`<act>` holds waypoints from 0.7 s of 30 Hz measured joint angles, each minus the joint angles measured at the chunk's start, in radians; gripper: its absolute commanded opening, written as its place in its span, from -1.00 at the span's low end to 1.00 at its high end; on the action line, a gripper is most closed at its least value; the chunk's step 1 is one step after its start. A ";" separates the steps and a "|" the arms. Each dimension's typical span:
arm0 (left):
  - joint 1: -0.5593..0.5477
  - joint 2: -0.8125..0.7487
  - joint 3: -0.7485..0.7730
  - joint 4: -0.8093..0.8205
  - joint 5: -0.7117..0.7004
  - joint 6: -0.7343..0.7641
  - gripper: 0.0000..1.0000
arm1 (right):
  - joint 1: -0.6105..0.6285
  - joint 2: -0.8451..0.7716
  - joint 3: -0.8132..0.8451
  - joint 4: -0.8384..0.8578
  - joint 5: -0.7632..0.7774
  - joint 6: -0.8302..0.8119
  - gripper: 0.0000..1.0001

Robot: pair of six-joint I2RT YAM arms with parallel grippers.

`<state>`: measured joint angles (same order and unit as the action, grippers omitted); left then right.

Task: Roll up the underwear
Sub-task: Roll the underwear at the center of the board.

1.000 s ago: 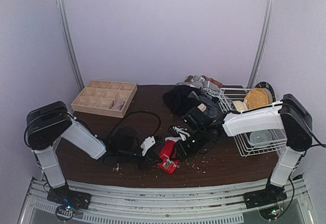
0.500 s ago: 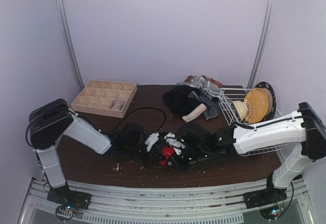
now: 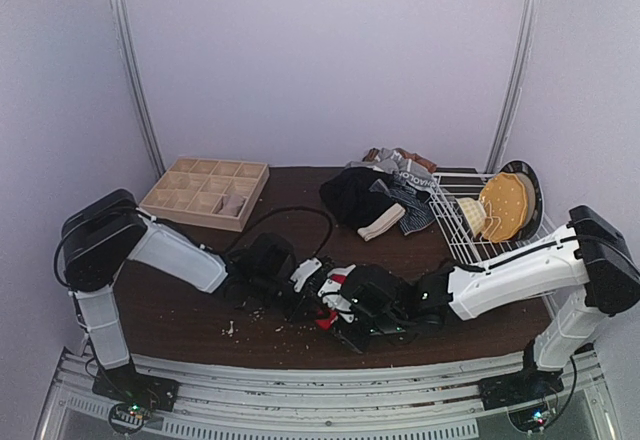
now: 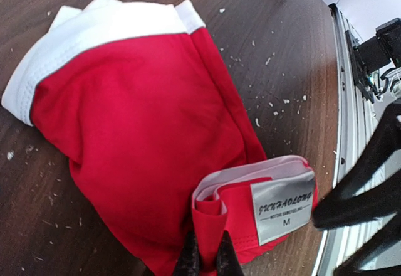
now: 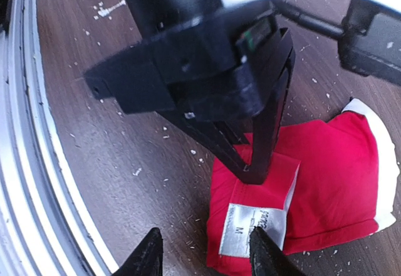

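Two left fingers [image 4: 189, 260] pinch red underwear [image 4: 138, 132] | right fingers [image 5: 266, 254] spread beside label [image 5: 247, 227]

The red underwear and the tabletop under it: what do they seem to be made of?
The red underwear looks like a smooth, fine stretch knit, maybe synthetic; it folds softly. Its white waistband seems elastic. The tabletop shows dark wood grain, possibly a laminate print.

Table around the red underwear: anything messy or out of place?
Yes. Pale crumbs lie scattered over the dark table beside the red underwear, some close to its folded edge. The cloth itself looks undamaged.
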<state>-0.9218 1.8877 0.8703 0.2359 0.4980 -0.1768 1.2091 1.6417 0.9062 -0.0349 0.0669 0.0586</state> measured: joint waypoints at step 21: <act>0.040 0.003 0.040 -0.151 0.116 -0.105 -1.00 | 0.002 0.164 0.056 -0.010 0.064 -0.102 -0.38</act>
<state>-0.8822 1.8908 0.9104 0.0853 0.6144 -0.2821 1.2110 1.8053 0.9627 -0.0452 0.1314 -0.0437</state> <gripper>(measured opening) 0.017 0.426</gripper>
